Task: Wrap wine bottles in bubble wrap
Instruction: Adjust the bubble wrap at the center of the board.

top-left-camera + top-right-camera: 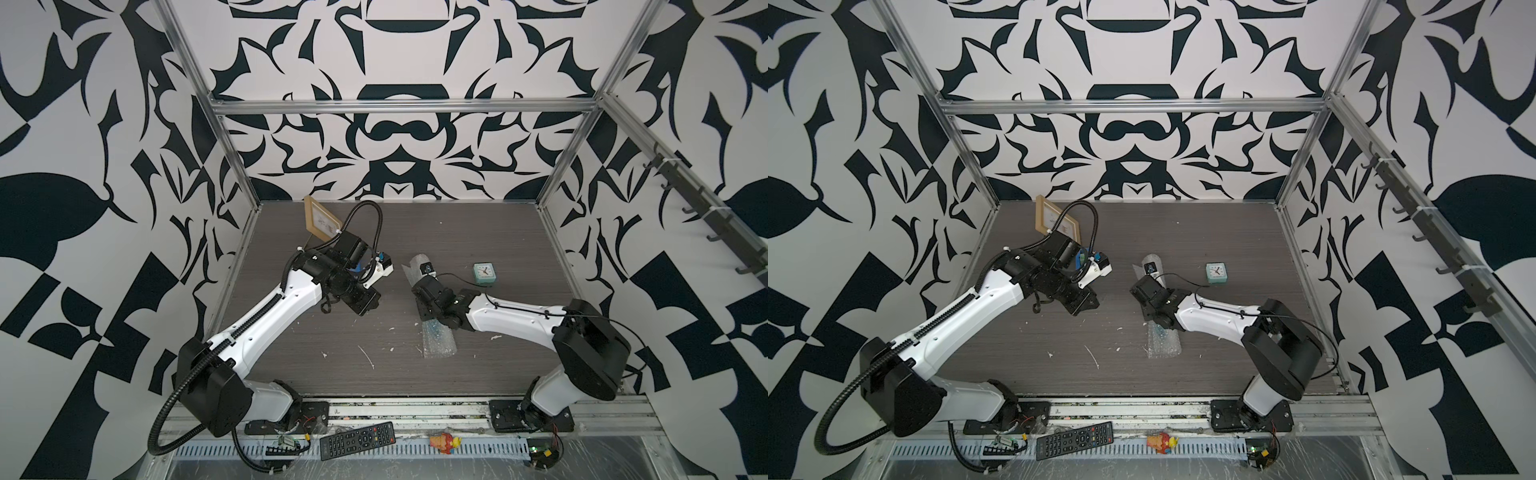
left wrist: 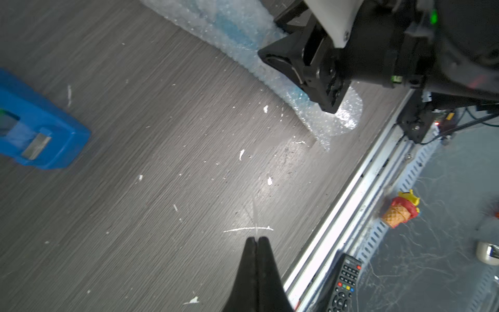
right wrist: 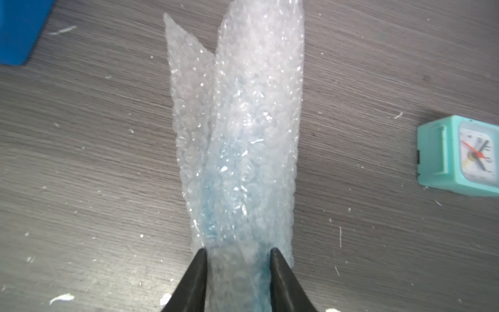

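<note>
Between right jaws, bubble wrap around bottle

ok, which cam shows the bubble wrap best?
Right wrist: the bubble wrap runs down the middle of the frame, with blue showing through it. In both top views the wrap is half hidden by the right arm. The left wrist view catches one blurred side.

The table holds one bubble wrap, one bottle, one clock, one frame and one tape dispenser.
</note>
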You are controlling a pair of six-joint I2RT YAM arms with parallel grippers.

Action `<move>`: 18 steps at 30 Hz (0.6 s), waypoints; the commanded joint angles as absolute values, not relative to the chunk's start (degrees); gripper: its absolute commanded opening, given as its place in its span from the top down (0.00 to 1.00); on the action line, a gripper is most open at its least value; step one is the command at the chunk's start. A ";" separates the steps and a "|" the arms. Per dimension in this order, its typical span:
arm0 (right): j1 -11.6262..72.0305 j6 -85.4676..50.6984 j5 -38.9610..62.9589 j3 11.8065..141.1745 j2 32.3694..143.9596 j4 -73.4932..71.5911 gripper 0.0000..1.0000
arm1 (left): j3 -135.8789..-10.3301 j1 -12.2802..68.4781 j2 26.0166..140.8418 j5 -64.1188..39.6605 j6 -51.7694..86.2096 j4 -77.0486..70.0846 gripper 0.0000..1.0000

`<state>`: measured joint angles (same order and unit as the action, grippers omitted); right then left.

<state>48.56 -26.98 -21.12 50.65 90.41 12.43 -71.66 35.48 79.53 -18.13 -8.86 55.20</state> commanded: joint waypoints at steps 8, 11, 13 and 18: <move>44.98 -20.99 -2.29 42.21 89.22 8.12 0.78 | -77.65 37.75 87.07 -25.75 -2.27 55.90 1.00; 45.00 -20.48 -1.37 44.10 88.93 11.34 0.74 | -78.18 37.43 87.54 -23.05 0.01 55.65 1.00; 45.22 -21.00 -0.62 45.72 88.47 13.19 0.69 | -77.82 36.87 87.10 -21.06 1.18 55.48 1.00; 47.35 -21.11 -3.68 50.93 86.88 19.82 0.49 | -74.07 34.75 83.76 -17.94 4.39 54.03 1.00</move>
